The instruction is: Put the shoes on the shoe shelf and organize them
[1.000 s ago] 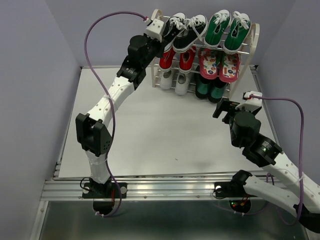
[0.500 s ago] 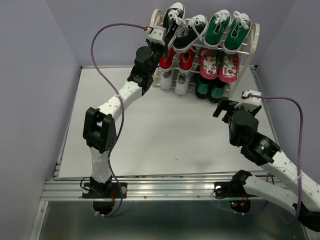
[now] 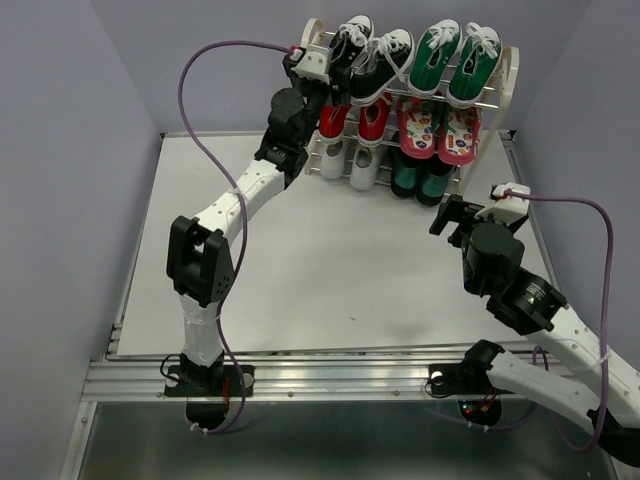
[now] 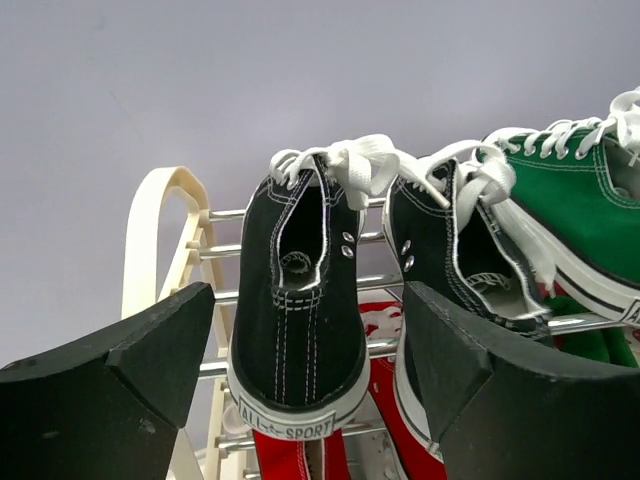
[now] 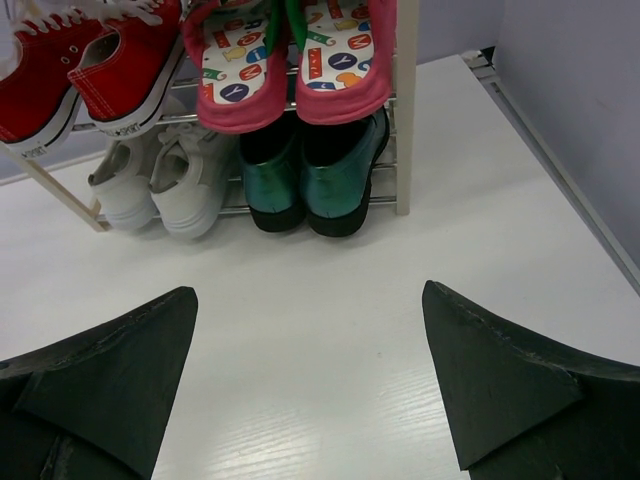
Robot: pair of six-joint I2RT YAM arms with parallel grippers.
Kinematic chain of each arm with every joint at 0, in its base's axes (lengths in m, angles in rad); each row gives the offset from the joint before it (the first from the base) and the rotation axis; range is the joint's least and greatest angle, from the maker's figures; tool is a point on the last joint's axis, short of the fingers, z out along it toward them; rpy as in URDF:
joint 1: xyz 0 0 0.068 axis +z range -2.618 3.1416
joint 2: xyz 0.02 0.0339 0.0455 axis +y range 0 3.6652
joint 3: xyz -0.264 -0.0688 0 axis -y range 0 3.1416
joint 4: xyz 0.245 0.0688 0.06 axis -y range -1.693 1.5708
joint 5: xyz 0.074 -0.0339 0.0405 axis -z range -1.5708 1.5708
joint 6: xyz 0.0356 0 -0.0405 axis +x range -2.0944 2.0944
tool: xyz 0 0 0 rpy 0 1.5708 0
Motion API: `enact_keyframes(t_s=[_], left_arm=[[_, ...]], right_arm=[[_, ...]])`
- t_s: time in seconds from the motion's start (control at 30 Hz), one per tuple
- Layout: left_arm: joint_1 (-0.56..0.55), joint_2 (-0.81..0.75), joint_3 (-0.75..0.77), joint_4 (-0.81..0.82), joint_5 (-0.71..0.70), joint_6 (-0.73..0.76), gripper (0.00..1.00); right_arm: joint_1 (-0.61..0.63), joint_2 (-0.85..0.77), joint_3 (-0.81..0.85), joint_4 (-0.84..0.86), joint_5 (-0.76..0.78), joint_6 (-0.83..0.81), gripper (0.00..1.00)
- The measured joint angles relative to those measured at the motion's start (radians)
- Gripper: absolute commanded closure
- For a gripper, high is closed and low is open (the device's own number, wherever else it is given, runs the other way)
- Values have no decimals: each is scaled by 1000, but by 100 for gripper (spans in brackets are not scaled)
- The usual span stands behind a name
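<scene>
The shoe shelf (image 3: 512, 70) stands at the back of the table. Its top tier holds two black shoes: the left one (image 3: 350, 40) (image 4: 300, 300) and its mate (image 3: 386, 60) (image 4: 450, 260). My left gripper (image 3: 322, 88) (image 4: 308, 325) is open at that tier. Its fingers stand either side of the left black shoe's heel without touching it. A red pair (image 3: 355, 118) (image 5: 90, 70) sits on the middle tier and a white pair (image 3: 348, 163) (image 5: 160, 180) on the bottom tier. My right gripper (image 3: 455, 215) (image 5: 308, 300) is open and empty over the table in front of the shelf.
On the shelf's right half sit a bright green pair (image 3: 455, 55), a pink patterned pair (image 3: 438, 128) (image 5: 290, 60) and a dark green pair (image 3: 420, 180) (image 5: 305, 180). Grey walls close in on both sides of the white table (image 3: 300, 270).
My left gripper has opened and let go of the left black shoe, which has dropped slightly onto the top tier beside its mate. The right arm has barely moved.
</scene>
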Motion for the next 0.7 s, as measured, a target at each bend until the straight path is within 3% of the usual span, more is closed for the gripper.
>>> enact_keyframes(t_s=[0.1,0.3,0.4,0.5,0.7], left_arm=[[-21,-29,1,-33,-42,34,1],[-54,-124,40,-207,-126,56,1],[-57,-251,31,-365,-189,41,1],[-55,-472,-144,-465,-254,-26,1],[-48,-1032,-729,-530,-314,-291,1]], right_arm=[[0,-11,1,-10,0,19,0],[0,-6,46,-107,0,112,0],[0,-3,67,-184,0,182,0],[0,-6,69,-266,0,264,0],[0,-8,69,-373,0,381,0]])
